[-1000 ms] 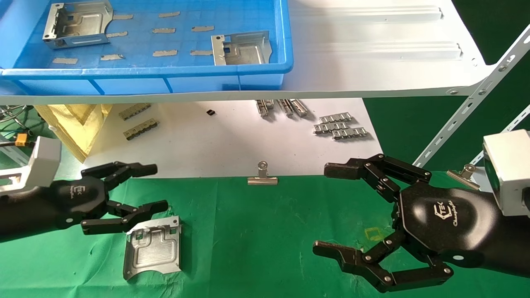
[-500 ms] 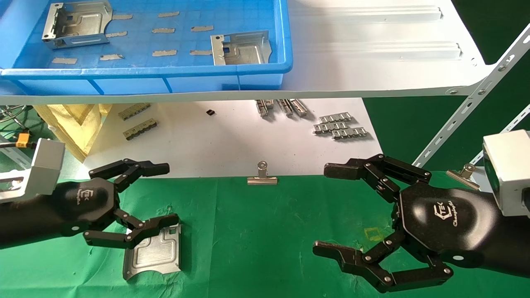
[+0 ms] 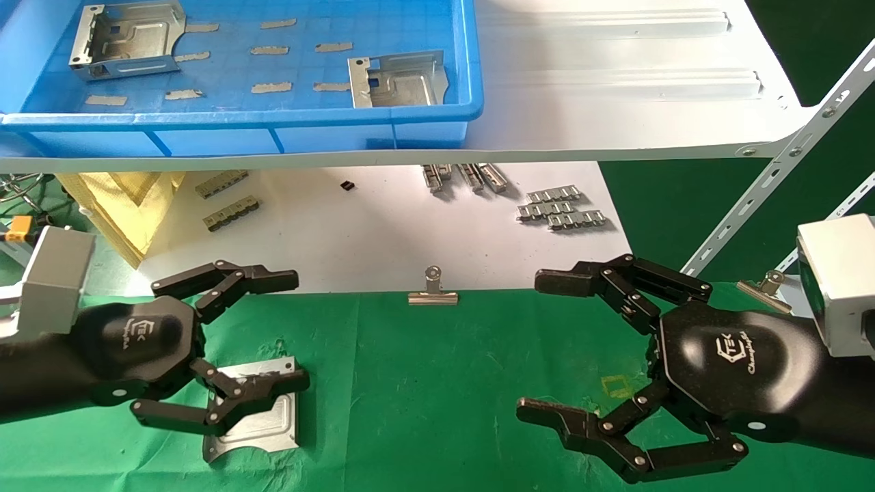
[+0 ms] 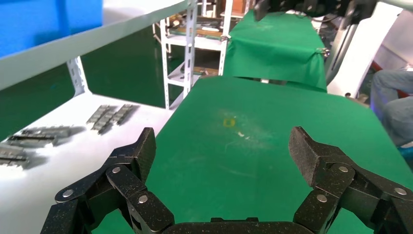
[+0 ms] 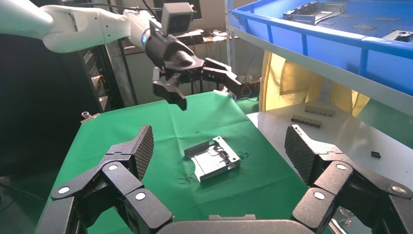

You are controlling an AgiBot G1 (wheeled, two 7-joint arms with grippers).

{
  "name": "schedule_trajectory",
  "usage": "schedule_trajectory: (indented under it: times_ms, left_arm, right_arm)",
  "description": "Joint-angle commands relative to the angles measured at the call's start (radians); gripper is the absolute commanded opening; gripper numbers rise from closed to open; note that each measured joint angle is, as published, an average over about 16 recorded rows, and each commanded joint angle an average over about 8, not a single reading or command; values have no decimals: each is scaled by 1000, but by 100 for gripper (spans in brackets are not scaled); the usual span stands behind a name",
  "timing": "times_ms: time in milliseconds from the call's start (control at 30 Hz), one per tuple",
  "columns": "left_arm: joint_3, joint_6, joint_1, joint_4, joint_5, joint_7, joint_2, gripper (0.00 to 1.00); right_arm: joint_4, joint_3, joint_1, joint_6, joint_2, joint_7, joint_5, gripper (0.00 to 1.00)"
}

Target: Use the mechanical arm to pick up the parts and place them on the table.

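One part (image 3: 254,410) flat on green surface (image 3: 424,396) | my left claw (image 3: 299,329) spread, above it, clear of it | two parts (image 3: 126,37) in blue bin (image 3: 437,116) | right claw (image 3: 537,346) spread, parked right.

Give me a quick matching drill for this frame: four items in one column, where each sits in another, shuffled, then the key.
Items
1. Left gripper
2. Right gripper
3. Part with raised walls
4. Binder clip

Places
A. Far left corner of the blue bin on the white shelf
B. Jaws open, over the bare right side of the green table
C. On the edge where the white sheet meets the green cloth
D. Jaws open, above the part lying on the table

Pairs: 1-D, 2-B, 3-A, 4-C
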Motion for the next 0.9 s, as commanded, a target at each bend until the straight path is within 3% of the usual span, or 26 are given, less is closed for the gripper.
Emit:
schedule_trajectory:
  times_ms: [33,900]
  left_arm:
    - [-18,-3,13,-31,-1,-18,-4,100]
    - [-230,-44,166,-391,-10,-221,-46,100]
  right_arm:
    - [0,0,0,0,0,0,0,100]
    - [0,0,0,0,0,0,0,100]
